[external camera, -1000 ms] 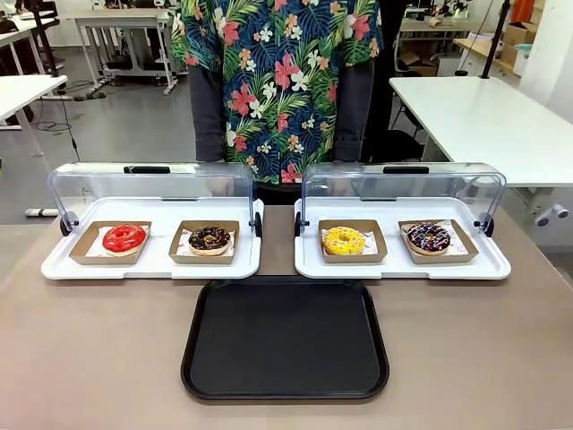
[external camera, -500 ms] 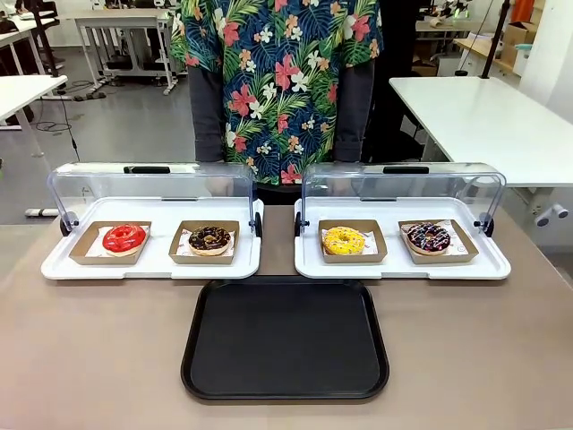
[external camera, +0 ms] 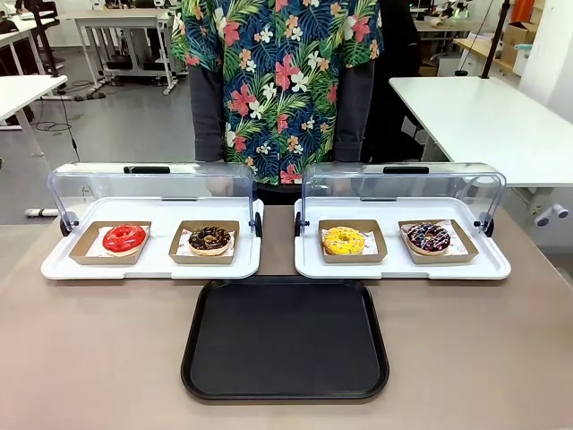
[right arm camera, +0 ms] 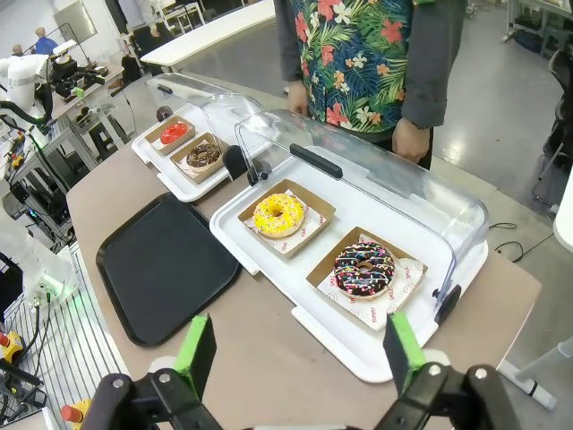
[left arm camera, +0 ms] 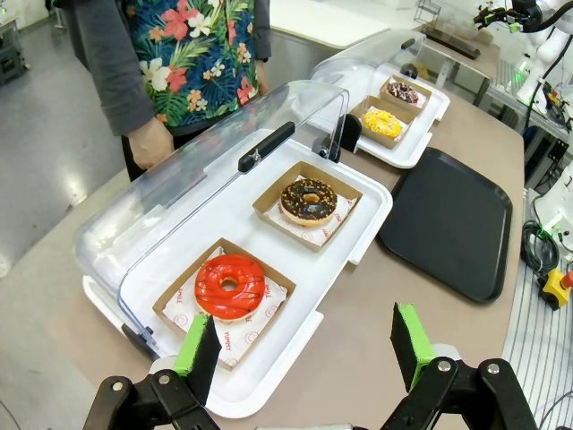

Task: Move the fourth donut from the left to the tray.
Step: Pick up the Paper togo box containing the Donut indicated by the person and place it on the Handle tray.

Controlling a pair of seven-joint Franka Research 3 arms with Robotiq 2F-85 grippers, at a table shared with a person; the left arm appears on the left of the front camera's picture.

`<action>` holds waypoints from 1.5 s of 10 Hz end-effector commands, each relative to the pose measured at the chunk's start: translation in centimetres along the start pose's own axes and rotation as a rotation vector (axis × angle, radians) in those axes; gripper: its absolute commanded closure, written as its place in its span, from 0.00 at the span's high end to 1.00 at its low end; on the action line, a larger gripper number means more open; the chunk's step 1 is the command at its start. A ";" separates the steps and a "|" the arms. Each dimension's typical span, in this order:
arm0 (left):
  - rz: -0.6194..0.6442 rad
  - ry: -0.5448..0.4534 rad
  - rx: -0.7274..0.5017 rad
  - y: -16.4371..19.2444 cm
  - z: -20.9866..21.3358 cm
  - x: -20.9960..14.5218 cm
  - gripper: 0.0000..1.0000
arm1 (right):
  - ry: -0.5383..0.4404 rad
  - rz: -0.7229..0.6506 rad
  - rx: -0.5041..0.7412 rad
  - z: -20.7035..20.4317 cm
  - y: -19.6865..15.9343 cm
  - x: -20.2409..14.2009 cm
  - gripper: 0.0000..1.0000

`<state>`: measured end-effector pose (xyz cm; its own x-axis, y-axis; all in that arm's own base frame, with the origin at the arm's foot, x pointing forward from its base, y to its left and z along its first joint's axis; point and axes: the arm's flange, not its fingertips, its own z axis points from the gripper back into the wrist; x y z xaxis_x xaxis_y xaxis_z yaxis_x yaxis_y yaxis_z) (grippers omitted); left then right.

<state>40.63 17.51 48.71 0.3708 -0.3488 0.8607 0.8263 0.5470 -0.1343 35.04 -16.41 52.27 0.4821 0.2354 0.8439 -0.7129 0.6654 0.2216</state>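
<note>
The fourth donut (external camera: 429,236) (right arm camera: 363,268) (left arm camera: 404,92), dark chocolate with pink and white drizzle, sits in its brown cardboard holder at the right end of the right white tray (external camera: 491,267). The black tray (external camera: 285,339) (right arm camera: 161,264) (left arm camera: 448,219) lies bare at the table's front middle. My right gripper (right arm camera: 293,354) is open, high above the table's right front corner, well short of the donut. My left gripper (left arm camera: 306,345) is open too, held high in front of the left white tray, short of the red donut (left arm camera: 229,285).
A red donut (external camera: 124,237) and a nut-crumbed chocolate donut (external camera: 209,238) rest on the left white tray (external camera: 63,269); a yellow donut (external camera: 344,240) sits beside the fourth one. Both clear lids (external camera: 403,184) stand raised at the back. A person (external camera: 277,81) stands behind the table, hands down.
</note>
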 end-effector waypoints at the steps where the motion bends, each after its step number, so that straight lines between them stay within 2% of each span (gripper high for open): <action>1: 0.003 -0.026 -0.005 0.0 -0.1 0.2 1.00 | -0.029 0.024 0.003 -0.1 -0.3 0.4 1.00; 15: 0.003 -0.026 -0.005 0.0 -0.1 0.2 1.00 | -0.029 0.024 0.003 -0.1 -0.3 0.4 1.00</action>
<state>40.63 17.51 48.71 0.3708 -0.3488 0.8607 0.8263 0.5470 -0.1343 35.04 -16.41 52.27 0.4815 0.2359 0.8441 -0.7134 0.6650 0.2211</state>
